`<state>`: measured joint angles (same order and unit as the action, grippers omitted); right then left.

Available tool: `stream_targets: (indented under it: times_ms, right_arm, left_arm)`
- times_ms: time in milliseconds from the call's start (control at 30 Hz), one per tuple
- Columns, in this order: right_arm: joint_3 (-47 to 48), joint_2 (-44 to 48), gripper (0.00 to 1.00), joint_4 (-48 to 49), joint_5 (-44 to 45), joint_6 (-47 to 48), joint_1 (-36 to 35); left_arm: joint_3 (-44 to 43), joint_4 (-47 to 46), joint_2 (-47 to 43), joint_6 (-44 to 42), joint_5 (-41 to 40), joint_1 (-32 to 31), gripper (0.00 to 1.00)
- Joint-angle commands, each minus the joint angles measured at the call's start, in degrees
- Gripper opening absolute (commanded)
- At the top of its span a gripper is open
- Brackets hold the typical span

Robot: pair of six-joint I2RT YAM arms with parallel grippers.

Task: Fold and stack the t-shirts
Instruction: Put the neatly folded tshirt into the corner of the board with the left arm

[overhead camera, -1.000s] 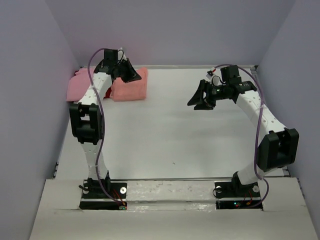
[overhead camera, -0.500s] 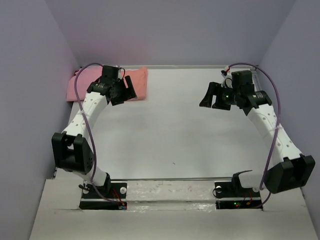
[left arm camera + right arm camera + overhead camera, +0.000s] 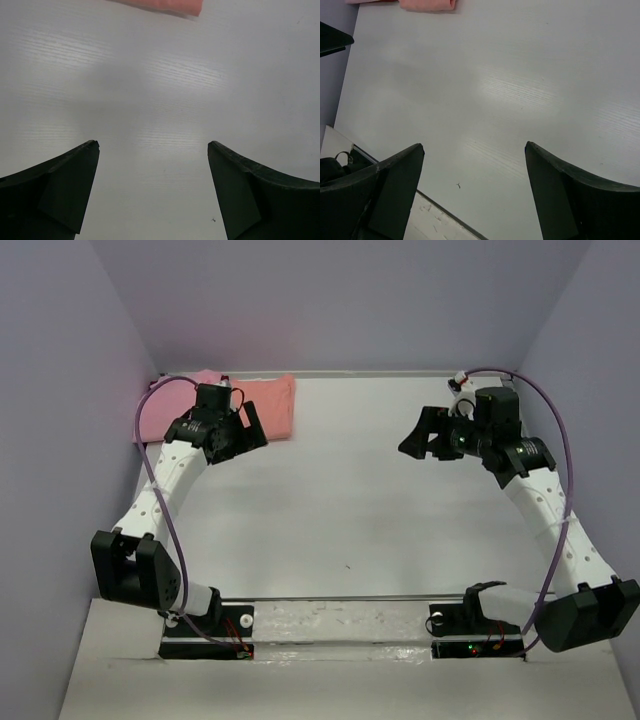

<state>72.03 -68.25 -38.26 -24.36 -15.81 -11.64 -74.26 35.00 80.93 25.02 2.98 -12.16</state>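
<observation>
A: Fingers first?
B: Left fingers (image 3: 55,195) spread wide with nothing between them, hovering over bare tabletop (image 3: 340,500). Right fingers (image 3: 380,200) same, spread and empty, well right of the pile.
A: And the t-shirts (image 3: 275,405)?
B: Piled in the far left corner, just past the left fingers. Salmon-orange one on the right, folded flat with neat edges. Lighter pink cloth sticks out to the left, lumpier. The left arm hides the middle.
A: Axis?
B: Pile's long axis runs left-right along the back edge.
A: Room?
B: Matte white tabletop, plain lavender-grey walls (image 3: 340,300) on three sides
</observation>
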Motion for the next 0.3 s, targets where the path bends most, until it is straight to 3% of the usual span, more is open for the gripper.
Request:
stream_targets:
  times_ms: [0, 267]
  right_arm:
    - [0.1, 2.2, 0.88, 4.2, -1.5, 0.8, 0.3]
    - [0.1, 2.0, 0.88, 4.7, -3.5, -0.4, 0.3]
  left_arm:
    - [0.0, 0.0, -1.5, -0.8, -0.5, -0.1, 0.99]
    - [-0.4, 0.4, -1.1, -1.4, -0.8, -0.1, 0.99]
